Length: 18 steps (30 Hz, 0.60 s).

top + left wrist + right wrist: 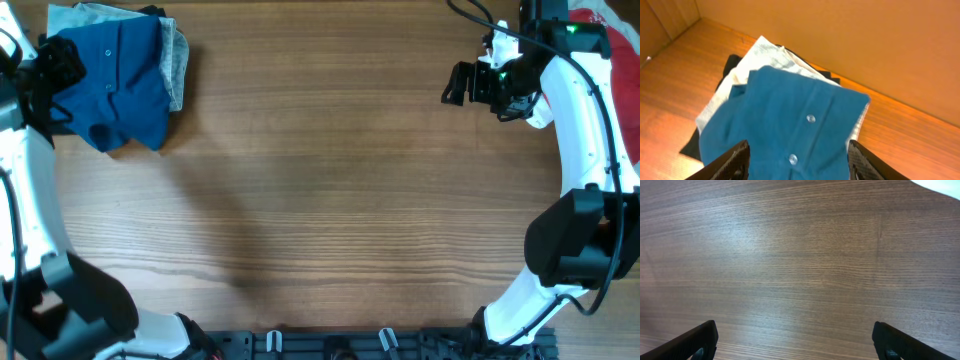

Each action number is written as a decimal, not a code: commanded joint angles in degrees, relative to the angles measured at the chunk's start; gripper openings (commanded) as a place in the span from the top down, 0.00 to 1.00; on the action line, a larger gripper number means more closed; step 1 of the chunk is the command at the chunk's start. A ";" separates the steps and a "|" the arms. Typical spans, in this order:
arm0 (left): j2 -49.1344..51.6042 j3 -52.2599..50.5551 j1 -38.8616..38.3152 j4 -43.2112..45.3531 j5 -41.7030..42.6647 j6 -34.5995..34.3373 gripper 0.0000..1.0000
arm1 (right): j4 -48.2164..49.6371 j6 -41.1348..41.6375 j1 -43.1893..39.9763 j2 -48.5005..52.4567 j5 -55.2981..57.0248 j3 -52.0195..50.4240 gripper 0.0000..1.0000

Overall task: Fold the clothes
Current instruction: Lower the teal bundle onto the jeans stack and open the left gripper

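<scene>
Shirt location: the dark blue shirt lies folded at the far left corner of the table, on top of a small pile of other cloth.
Hidden shirt parts: its near edge runs off the bottom of the left wrist view, and in the overhead view the left arm covers the left side of the pile. No sleeve or collar can be made out.
Pile underneath: a pale cloth sticks out beyond the blue at the far side and at one flank. Below it a black cloth shows only as narrow strips, so its shape cannot be told.
Left gripper: the two dark fingers stand apart at either side of the shirt's near part, their lower ends cut off by the picture's edge. Whether they pinch the cloth or only flank it cannot be told.
Right gripper: released, with the fingers spread wide over bare wood at the far right, well apart from the shirt. Only their tips show.
Far right corner: a red and white thing is cut off by the edge and partly behind the right arm, too little of it showing to name.
Cloth: soft and matte, with rounded folds and a stitched placket band.
Buttons: two, small, round and clear, set on the placket.
Table surface: brown wood with a fine straight grain.
</scene>
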 commanded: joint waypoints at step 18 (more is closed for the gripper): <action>31.19 0.07 -8.61 35.43 -19.41 13.53 0.16 | -0.90 2.14 -0.11 -0.79 -0.28 -0.17 0.00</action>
